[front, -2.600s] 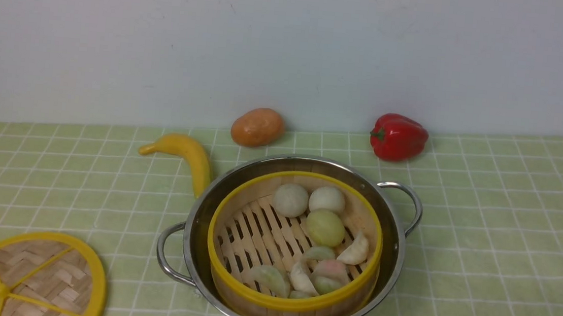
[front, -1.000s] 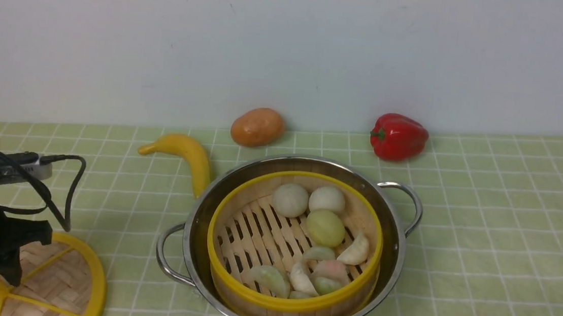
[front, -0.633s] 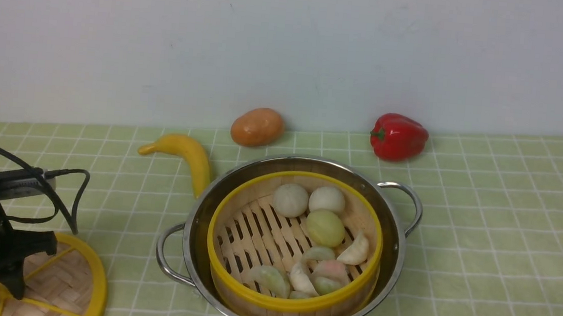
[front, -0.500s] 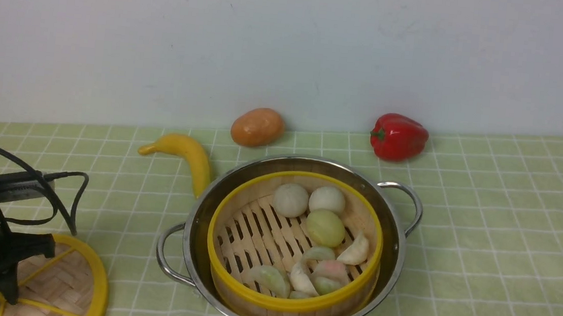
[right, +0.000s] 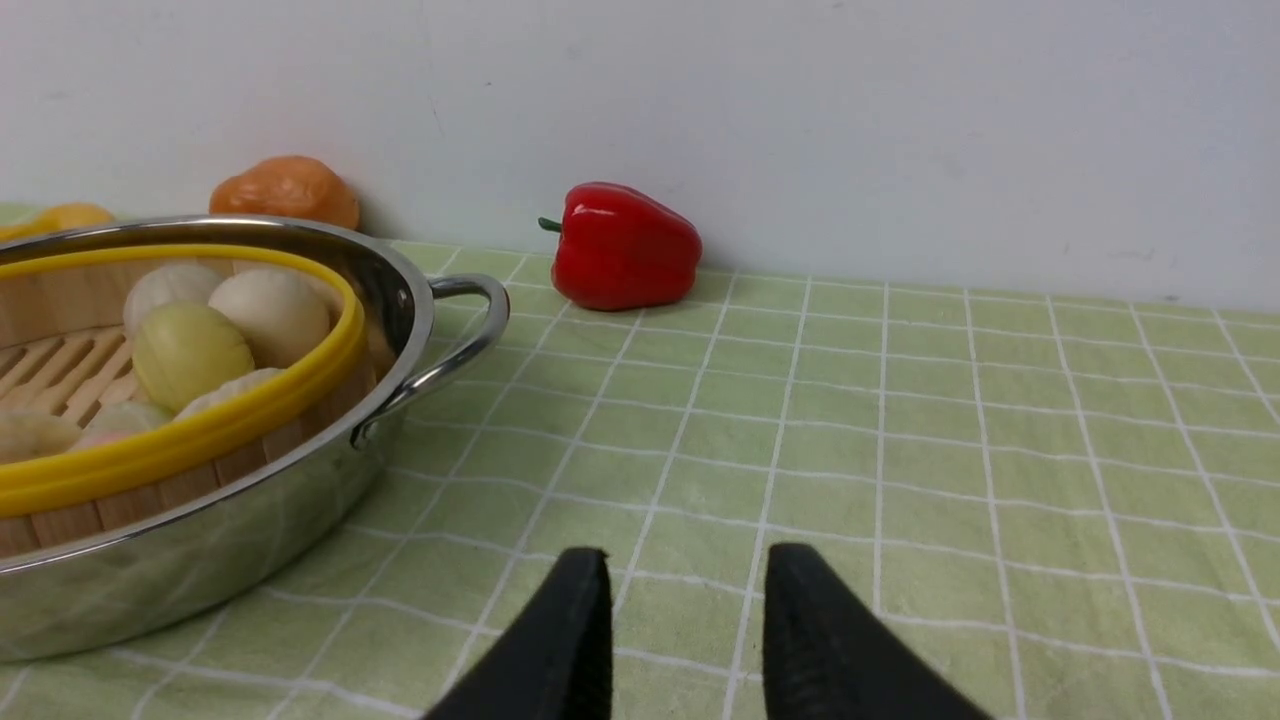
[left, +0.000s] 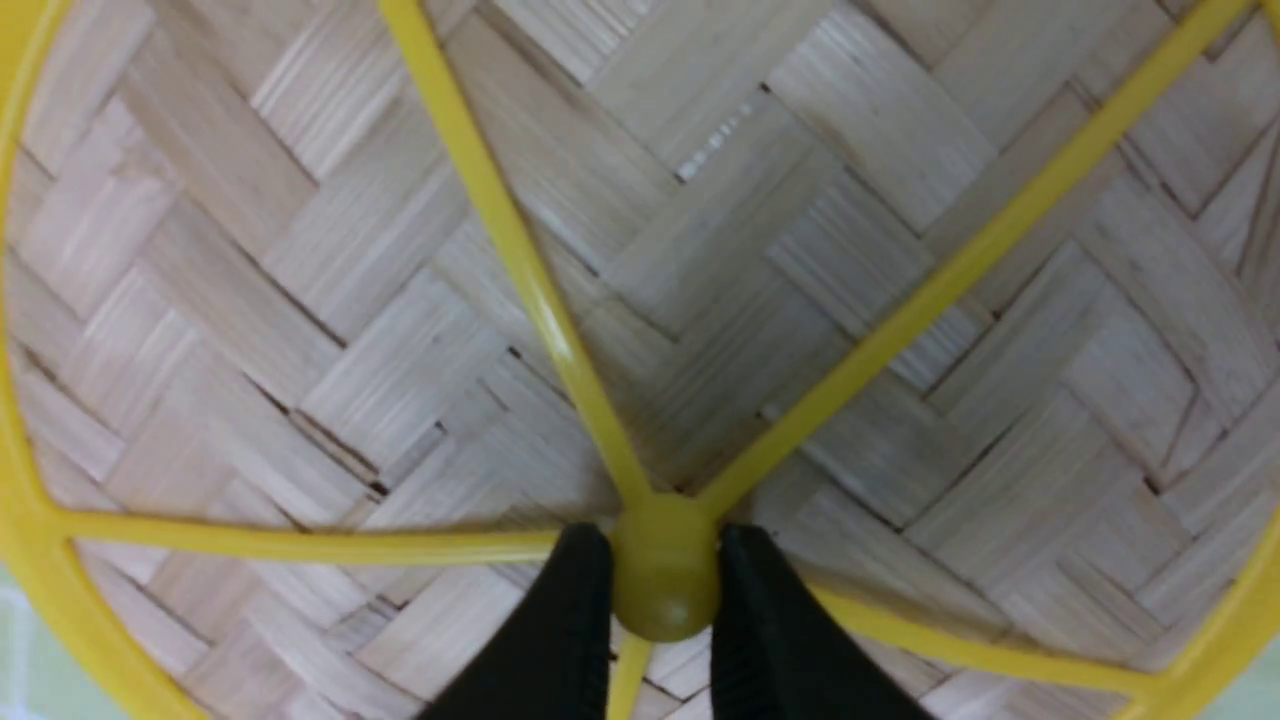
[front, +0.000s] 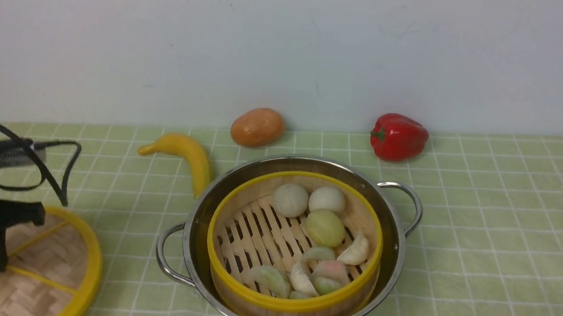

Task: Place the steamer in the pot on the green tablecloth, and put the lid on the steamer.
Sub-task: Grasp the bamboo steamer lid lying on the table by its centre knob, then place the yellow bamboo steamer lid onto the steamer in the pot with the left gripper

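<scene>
Pale wall [front: 291, 52] backs a table spread with the green tablecloth [front: 498, 238], its white grid running to every edge. Largest on it is the pot [front: 199, 222], near the middle, and the steamer [front: 254, 232] already sits inside it, holding buns [front: 290, 199] toward its far side and dumplings [front: 301, 282] toward its near and right side. So the step in hand, as we judge it, is the lid [front: 43, 254], which lies well to the left of the pot at the near edge; whether it rests on the cloth or is just clear of it we cannot tell. Our left hand [left: 665, 540] is clamped on the lid's small yellow hub [left: 665, 590], one finger on each side. Our right hand [right: 687, 555] hangs with fingers apart above the cloth, off to the right of the pot, gripping nothing. To do this well we should raise the lid straight up and level, since a pinch on so small a knob may let the disc tip or swing. We then carry it high over the pot's left loop handle [front: 166, 255], centre yellow rim over yellow rim, lower gently, and only then let go.
</scene>
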